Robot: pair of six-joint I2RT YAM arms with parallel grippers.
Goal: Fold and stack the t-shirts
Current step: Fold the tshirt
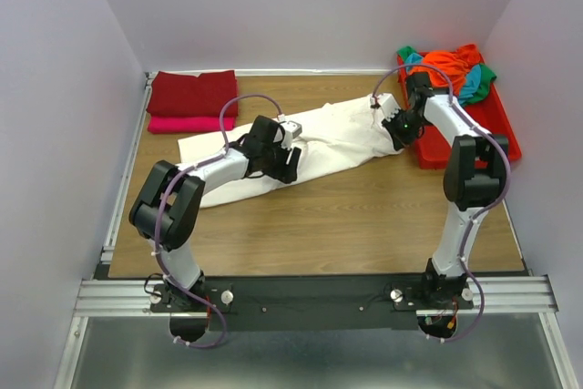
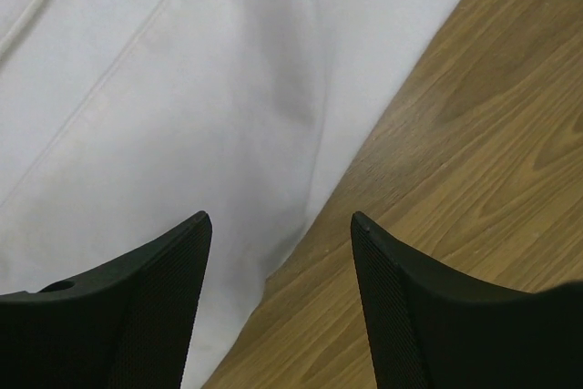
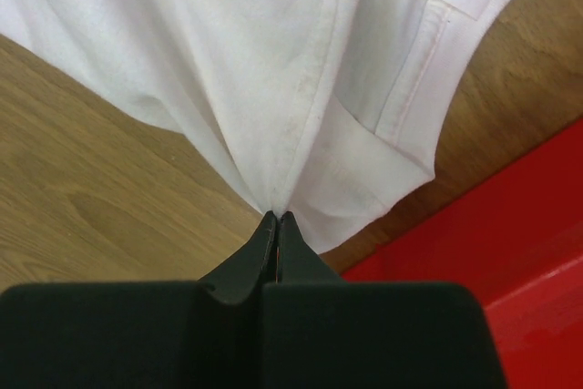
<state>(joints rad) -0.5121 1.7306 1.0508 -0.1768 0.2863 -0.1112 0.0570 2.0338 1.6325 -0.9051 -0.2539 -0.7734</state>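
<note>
Above: red tray [image 1: 499, 123] holds orange shirt [image 1: 448, 63], teal shirt [image 1: 474, 88], green shirt [image 1: 489, 70]; cream-white shirt [image 1: 337, 138] spreads left of tray. Left wrist: left gripper [image 2: 280, 218] parted over its edge. Right wrist: right gripper [image 3: 276, 217] clamped on it beside tray.

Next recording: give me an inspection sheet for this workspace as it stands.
Surface: wooden table, bare in front.
Job's things: white t-shirt spread mid-table; dark red t-shirt and pink t-shirt folded, far left; heaped shirts in red tray.
Clutter: nothing seen.
Grippers: left pincer open over the white t-shirt's edge; right pincer shut on its cloth.
Cables: purple cables looped along both arms.
Surroundings: pale walls; metal rail at near edge.
</note>
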